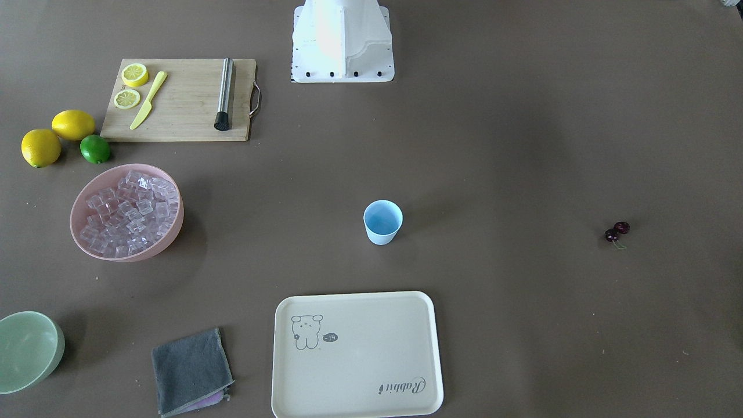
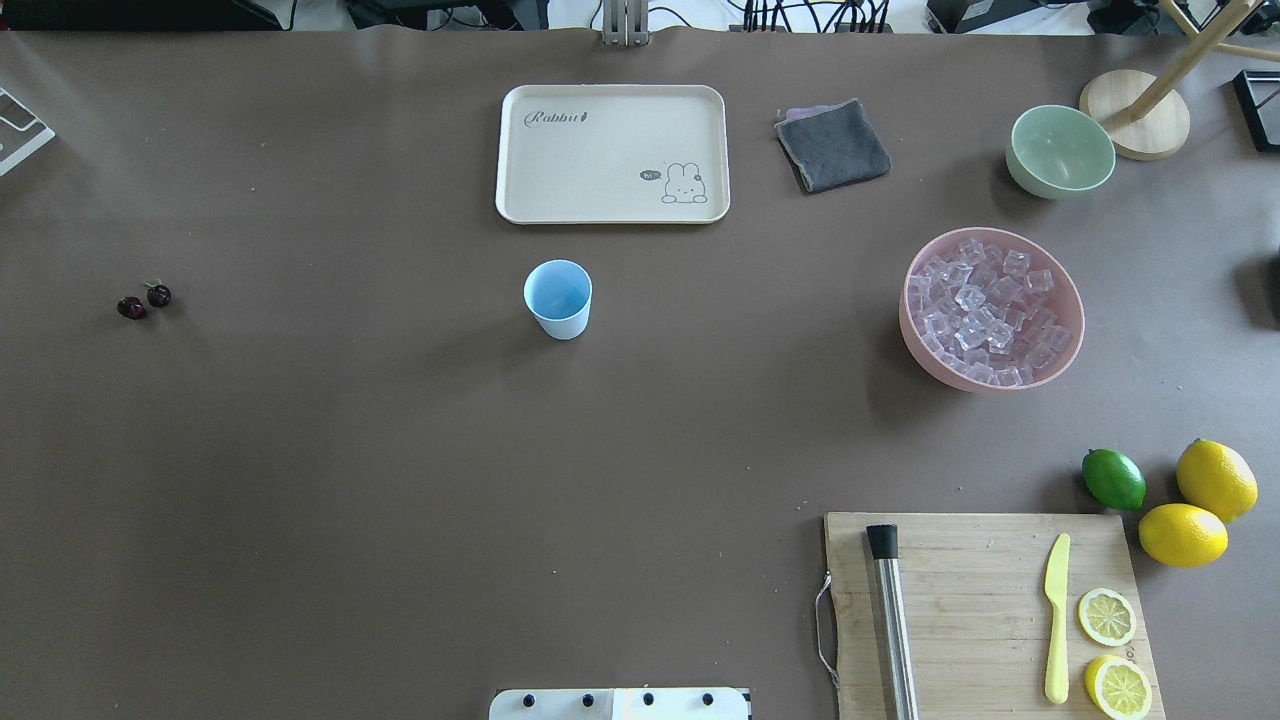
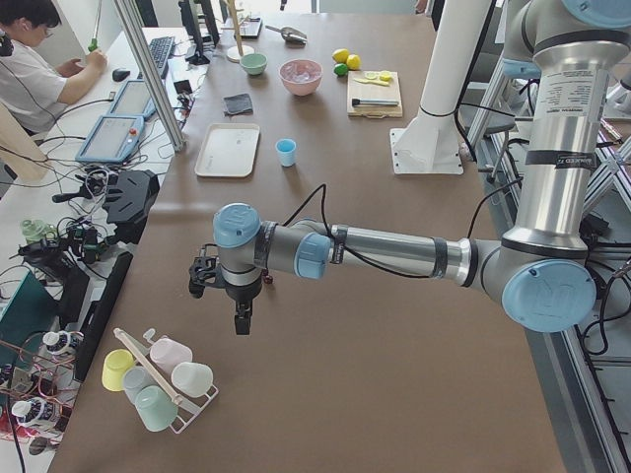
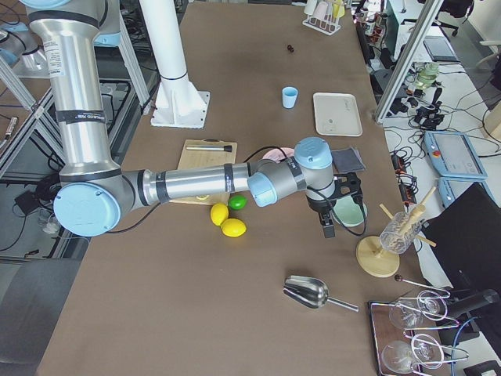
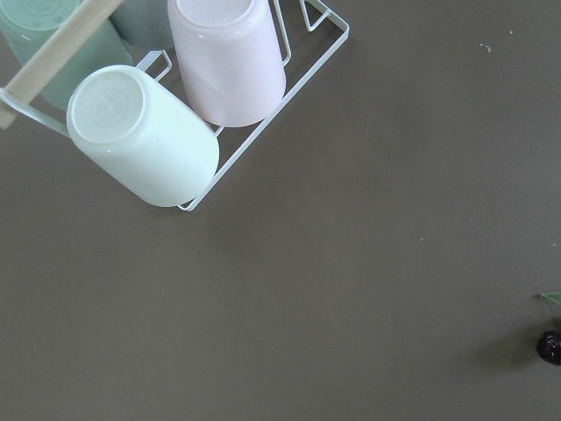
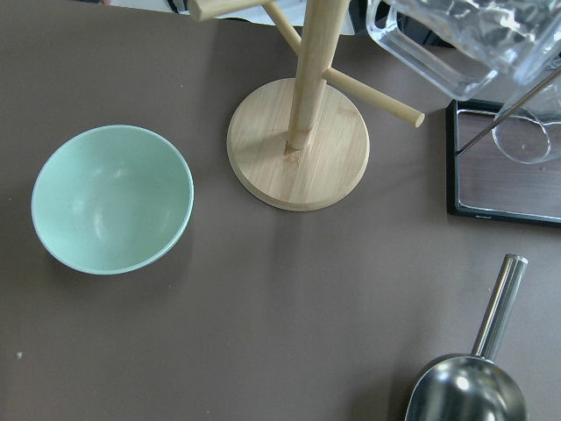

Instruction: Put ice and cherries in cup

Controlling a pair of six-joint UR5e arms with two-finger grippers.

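The light-blue cup [image 2: 557, 298] stands upright mid-table and looks empty; it also shows in the front view [image 1: 382, 222]. The ice [image 2: 985, 308] is a heap of clear cubes in a pink bowl [image 2: 918, 340] on the table's right side. The cherries [image 2: 144, 301] lie on the bare table far left, and one shows at the left wrist view's right edge [image 5: 550, 346]. My left gripper [image 3: 237, 320] hangs above the table's left end near the cherries. My right gripper [image 4: 329, 227] hangs at the right end near the green bowl. I cannot tell whether either is open or shut.
A cream tray [image 2: 612, 152], grey cloth [image 2: 832, 144] and pale green bowl [image 2: 1060, 150] lie along the far side. A cutting board [image 2: 985, 610] holds a muddler, knife and lemon slices, with lemons and a lime [image 2: 1113, 478] beside it. A cup rack [image 5: 175, 105], wooden stand [image 6: 298, 145] and metal scoop [image 6: 469, 390] sit at the table's ends.
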